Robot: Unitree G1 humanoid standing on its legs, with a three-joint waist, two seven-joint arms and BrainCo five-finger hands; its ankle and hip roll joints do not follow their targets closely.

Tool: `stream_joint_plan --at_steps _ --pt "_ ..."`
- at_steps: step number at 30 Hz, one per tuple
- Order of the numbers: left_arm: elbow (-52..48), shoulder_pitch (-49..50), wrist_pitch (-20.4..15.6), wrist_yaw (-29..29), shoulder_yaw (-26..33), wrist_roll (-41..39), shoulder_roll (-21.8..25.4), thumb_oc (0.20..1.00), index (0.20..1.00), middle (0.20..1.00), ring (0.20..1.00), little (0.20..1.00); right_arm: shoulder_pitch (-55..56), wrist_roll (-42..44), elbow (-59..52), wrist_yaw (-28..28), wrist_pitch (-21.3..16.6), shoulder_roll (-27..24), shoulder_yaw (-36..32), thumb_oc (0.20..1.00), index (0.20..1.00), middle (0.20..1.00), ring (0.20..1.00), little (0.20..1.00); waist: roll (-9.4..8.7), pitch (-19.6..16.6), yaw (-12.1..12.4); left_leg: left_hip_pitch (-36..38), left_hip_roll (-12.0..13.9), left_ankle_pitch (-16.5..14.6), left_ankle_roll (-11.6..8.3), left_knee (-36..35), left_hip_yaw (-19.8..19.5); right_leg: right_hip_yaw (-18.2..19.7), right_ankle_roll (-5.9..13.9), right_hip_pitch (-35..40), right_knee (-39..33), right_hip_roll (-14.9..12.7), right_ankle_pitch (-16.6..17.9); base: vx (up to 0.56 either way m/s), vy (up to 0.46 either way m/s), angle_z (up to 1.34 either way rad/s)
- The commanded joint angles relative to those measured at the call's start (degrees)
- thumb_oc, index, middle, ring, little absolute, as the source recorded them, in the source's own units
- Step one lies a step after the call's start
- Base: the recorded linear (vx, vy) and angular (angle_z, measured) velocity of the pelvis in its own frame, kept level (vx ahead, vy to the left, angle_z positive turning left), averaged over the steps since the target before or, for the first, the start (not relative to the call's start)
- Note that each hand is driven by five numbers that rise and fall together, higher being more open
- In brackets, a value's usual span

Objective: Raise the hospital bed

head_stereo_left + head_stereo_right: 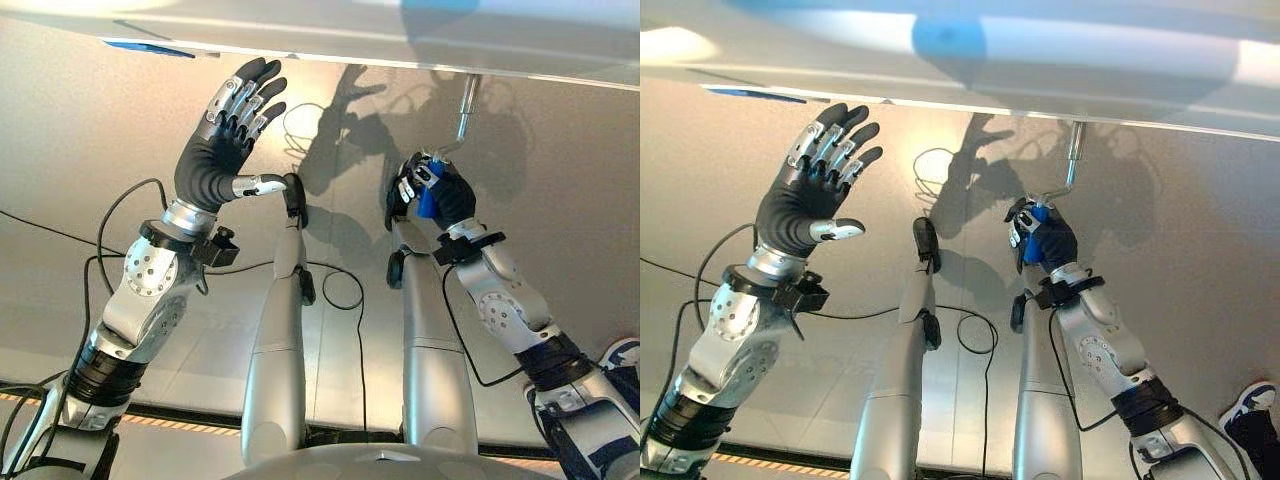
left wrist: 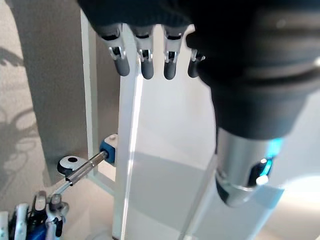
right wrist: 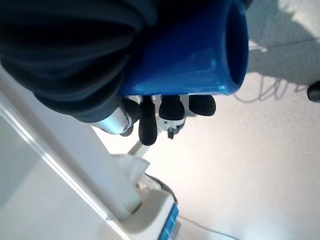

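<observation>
The right hand [image 1: 1042, 240] is wrapped round the blue crank handle [image 3: 185, 55] below the hospital bed [image 1: 1060, 70] edge, likely to wind it. The left hand [image 1: 812, 190] is held up well to the left of the crank, fingers spread, holding nothing.

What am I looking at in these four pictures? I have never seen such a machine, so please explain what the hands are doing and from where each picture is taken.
This is a humanoid robot working at the end of a hospital bed, the pale frame along the upper edge. Two pictures come from the two eyes of a camera on its head, looking down at its own arms. The other two come from small cameras on each wrist, very close to the fingers.

The right hand is curled round the blue handle of a metal crank that goes into the bed frame; turning it would probably raise the bed. The left hand is lifted with straight fingers and holds nothing. Below is a grey floor.
</observation>
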Motion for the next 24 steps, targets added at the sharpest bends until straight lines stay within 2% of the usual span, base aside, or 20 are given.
stream_joint_plan --at_steps 1,11,17,21,22,24 --pt "-6.4 1.6 -3.5 -1.3 2.8 -1.3 0.6 1.000 1.000 1.000 1.000 1.000 -6.2 -1.1 -8.4 -3.5 -14.9 -1.3 -14.5 0.200 0.200 0.200 0.200 0.200 -1.39 -0.9 -1.4 4.3 -2.1 -9.8 0.10 6.6 2.0 1.4 6.71 6.8 -13.5 0.4 7.7 0.00 0.000 0.00" --pt "-6.9 1.0 -3.3 -1.7 3.1 -2.8 -1.4 1.000 1.000 1.000 1.000 1.000 -8.8 0.0 -4.5 -8.4 -19.1 1.1 -20.5 0.200 0.200 0.200 0.200 0.200 -1.04 -0.9 -1.6 4.6 -1.7 -10.3 0.06 6.6 2.0 1.6 6.24 6.1 -12.2 1.0 6.6 0.00 -0.005 -0.01" --pt "-6.9 0.9 -3.1 -1.9 3.2 -3.0 -1.8 1.000 1.000 1.000 1.000 1.000 -9.4 2.4 -2.6 -8.3 -20.3 1.0 -21.8 0.200 0.200 0.200 0.200 0.200 -0.95 -0.9 -1.7 5.1 -1.5 -10.1 -0.06 5.9 2.1 1.5 6.21 6.1 -11.9 1.2 6.4 0.00 0.000 0.00" --pt "-7.0 1.1 -2.9 -2.4 3.1 -3.3 -1.7 1.000 1.000 1.000 1.000 1.000 -9.0 4.0 -2.9 -6.4 -19.6 1.0 -20.7 0.200 0.200 0.200 0.200 0.200 -1.09 -0.9 -1.7 5.6 -1.5 -10.0 -0.11 5.5 2.2 1.6 6.19 6.3 -12.0 1.3 6.5 0.00 0.000 0.00" --pt "-7.0 1.3 -3.0 -2.2 3.6 -2.7 -0.9 1.000 1.000 1.000 1.000 1.000 -7.6 -2.8 -3.9 -7.1 -17.0 -1.6 -18.5 0.200 0.200 0.200 0.200 0.200 -1.31 -0.9 -1.7 5.8 -1.4 -9.9 -0.11 5.3 2.4 1.6 6.17 6.2 -11.9 1.4 6.6 0.00 0.000 0.00" --pt "-6.8 1.2 -2.9 -2.3 3.8 -2.4 -0.6 1.000 1.000 1.000 1.000 1.000 -6.4 -6.9 -6.7 -7.3 -15.2 -3.0 -17.3 0.200 0.200 0.200 0.200 0.200 -1.47 -0.9 -2.0 5.9 -1.3 -9.8 -0.12 5.2 2.5 1.6 6.18 6.2 -12.0 1.3 6.7 0.00 -0.017 -0.04"
